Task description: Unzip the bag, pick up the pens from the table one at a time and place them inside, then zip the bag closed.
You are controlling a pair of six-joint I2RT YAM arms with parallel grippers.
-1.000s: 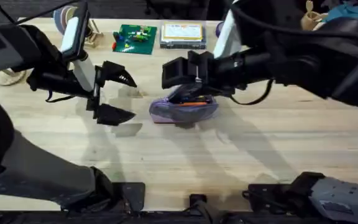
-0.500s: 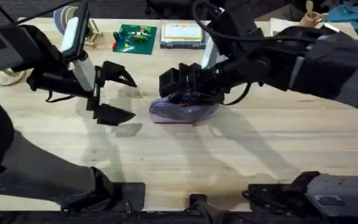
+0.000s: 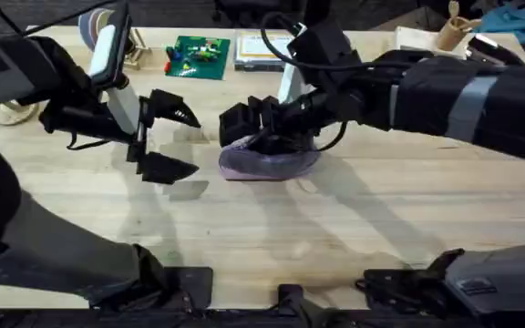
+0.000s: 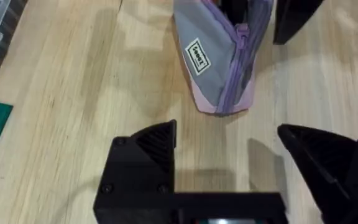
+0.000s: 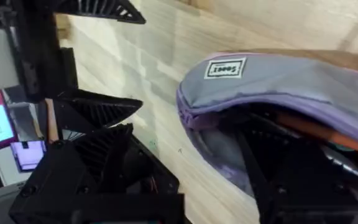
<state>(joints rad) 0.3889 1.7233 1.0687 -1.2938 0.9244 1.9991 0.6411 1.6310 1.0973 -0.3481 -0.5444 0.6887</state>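
1. I see the bag (image 3: pixel 270 162) lying on the desk (image 3: pixel 335 228) with its zipper open; an orange pen (image 5: pixel 319 134) sits inside it, by the right wrist view.
2. My right pincer (image 3: pixel 244 128) is down at the bag's open mouth, 1 finger pushed into the opening and the other outside the bag's end, so its jaws stand apart and grip nothing I can make out.
3. My left pincer (image 3: pixel 167 138) hangs just beside the bag, on the end with the grey label, jaws wide apart and empty.
4. Risks, as I judge them: pulling the right finger out could snag the soft fabric and drag or tip the bag, since nothing pins it; the pen could then slide out. Closing the zipper without the left pincer bracing the bag would just push it along the desk.
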